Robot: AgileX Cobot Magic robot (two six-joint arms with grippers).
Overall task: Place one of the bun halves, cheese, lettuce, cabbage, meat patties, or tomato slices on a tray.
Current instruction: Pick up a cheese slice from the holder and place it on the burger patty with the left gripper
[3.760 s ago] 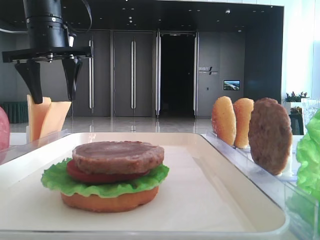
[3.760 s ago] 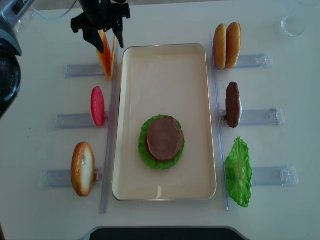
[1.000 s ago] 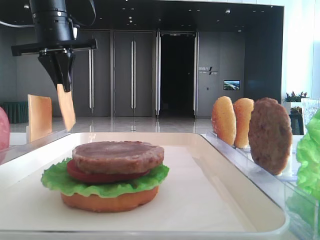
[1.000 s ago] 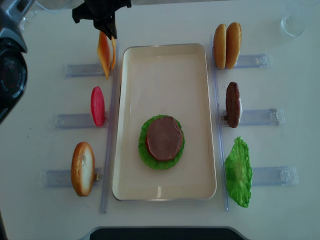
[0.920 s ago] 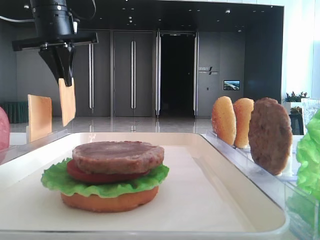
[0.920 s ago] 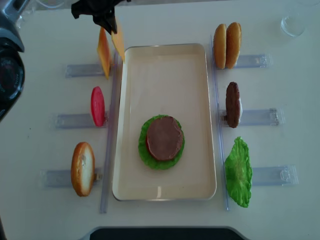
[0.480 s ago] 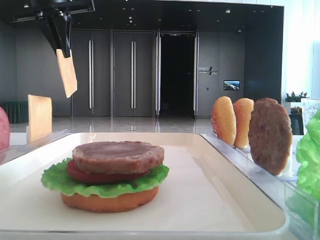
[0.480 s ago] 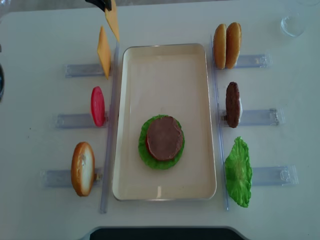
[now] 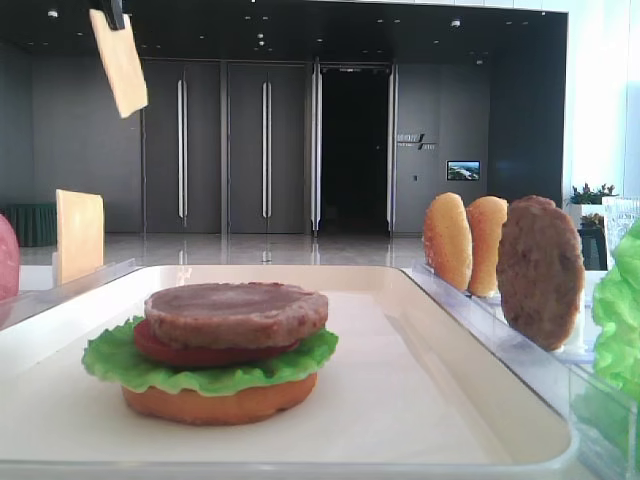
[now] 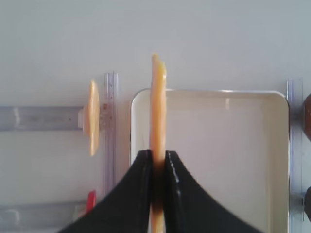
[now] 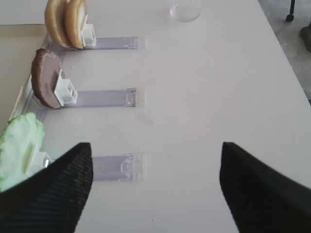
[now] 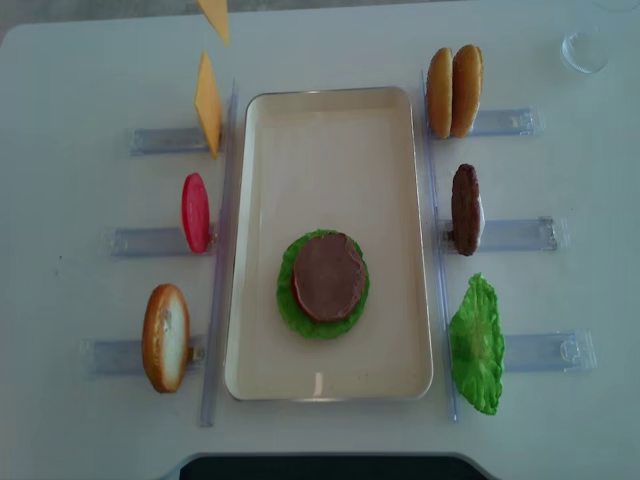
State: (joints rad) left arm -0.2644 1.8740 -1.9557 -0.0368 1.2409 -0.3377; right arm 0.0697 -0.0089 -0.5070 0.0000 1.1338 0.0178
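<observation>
My left gripper point(image 10: 157, 154) is shut on a pale orange cheese slice point(image 10: 158, 107), seen edge-on above the far left corner of the cream tray point(image 10: 223, 145). In the front view the cheese point(image 9: 120, 60) hangs high at the top left, well above the tray point(image 9: 420, 400). On the tray lies a stack of bun half, lettuce, tomato slice and meat patty point(image 12: 323, 283). A second cheese slice point(image 12: 207, 103) stands in its rack left of the tray. My right gripper point(image 11: 155, 187) is open over bare table, right of the racks.
Clear racks flank the tray. On the right stand two bun halves point(image 12: 454, 90), a meat patty point(image 12: 465, 208) and a lettuce leaf point(image 12: 476, 343). On the left stand a tomato slice point(image 12: 195, 212) and a bun half point(image 12: 166, 336). A glass point(image 12: 585, 45) sits at the far right corner.
The left gripper has risen with the cheese slice, lifting it off the rack and almost out of the top of both exterior views. The other cheese slice stays in the rack.
</observation>
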